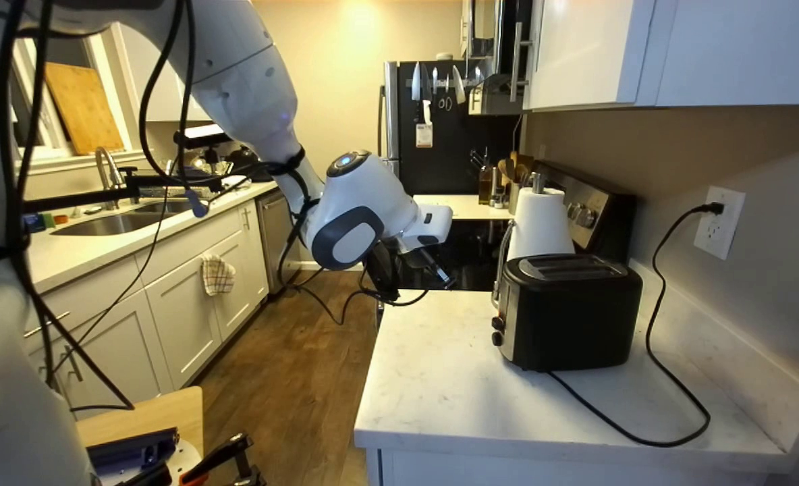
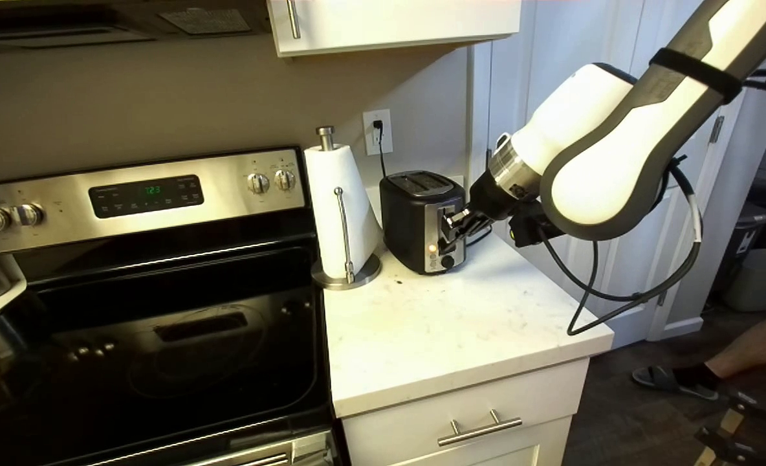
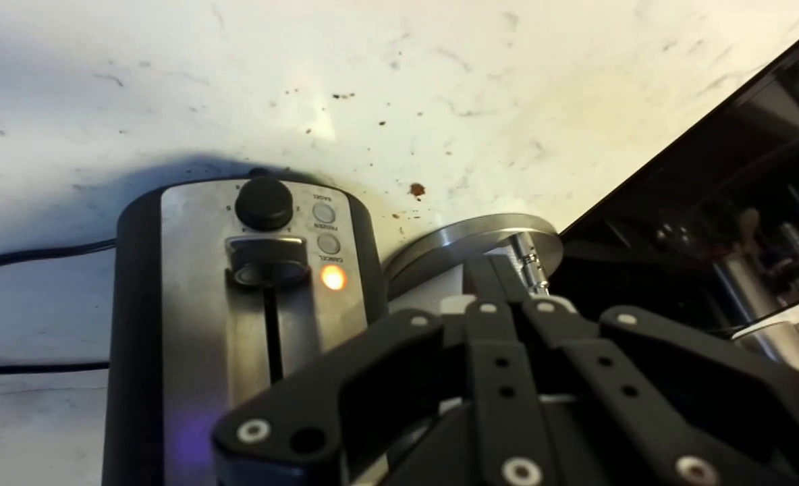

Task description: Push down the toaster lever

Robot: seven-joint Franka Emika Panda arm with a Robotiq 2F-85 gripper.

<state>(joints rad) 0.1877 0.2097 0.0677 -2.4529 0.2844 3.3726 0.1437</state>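
Your toaster stands upright on the counter, its narrow silver face turned to your arm, w/ the paper roll just beside it, b/w it and the stove. Lever is at the btm of its slot, right above the dial, i.e. down; the orange light by the CANCEL mark is lit, and that glow shows in an exterior view too. Your hand is narrow, its two fingers drawn together and meeting at their ends. It hangs in front of the toaster's face, angled down; in an exterior view you get a visible gap b/w the fingertips and the toaster, so you're near it but apart. In the wrist view the fingertips show off to one side of the lever, by the roll's metal base. The cord loops across the counter, up to the outlet. FYI, a leg w/ a sandal shows in an exterior view.
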